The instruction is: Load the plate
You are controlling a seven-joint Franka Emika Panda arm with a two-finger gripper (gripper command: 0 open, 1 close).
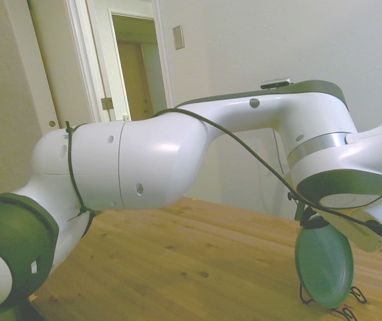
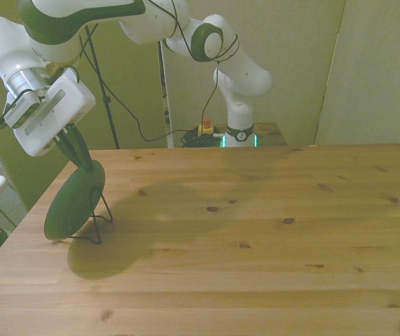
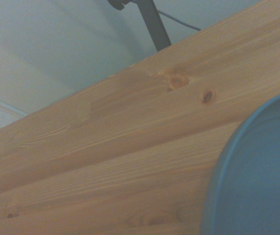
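The dark teal-green plate (image 2: 73,201) stands nearly upright on its edge, leaning in a thin black wire stand (image 2: 101,218) near the front view's left table edge. My gripper (image 2: 84,161) comes down from above and its dark fingers (image 2: 74,145) pinch the plate's top rim, shut on it. In the side view the plate (image 1: 324,266) hangs under the gripper (image 1: 308,224), its lower edge among the stand's wires (image 1: 355,295). The wrist view shows a blurred arc of the plate (image 3: 260,176) over the wood.
The wooden table (image 2: 256,231) stretches wide toward the front view's right of the stand. The table's edge on the front view's left lies close beside the plate. A black cable (image 1: 257,157) loops along the arm.
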